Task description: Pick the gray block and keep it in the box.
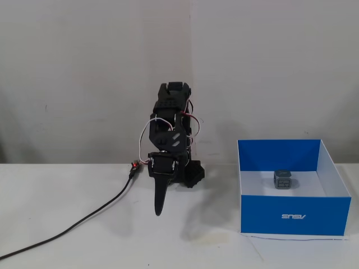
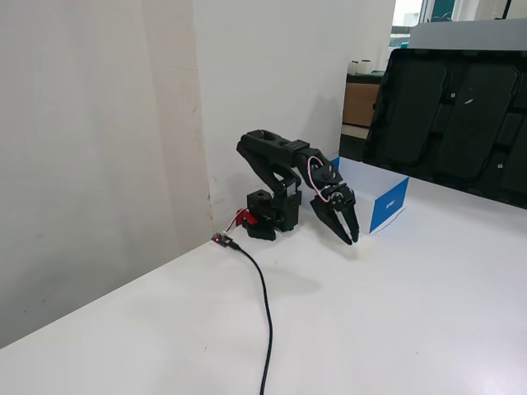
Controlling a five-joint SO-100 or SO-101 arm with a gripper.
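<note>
Black cable snakes across the white worktop toward the folded arm. One end effector hangs tip-down above the worktop, fingers closed together, holding nothing. One box, long axis left-right in a fixed view, logo wall facing the camera. One gray block sits inside it, upright, a marked face toward the camera.

The black plastic robot arm is folded over its base, with the upper part bent forward and down. Its two-finger black claw points down toward the white desk, fingers pressed together and holding nothing, the tip just above the surface.
</note>
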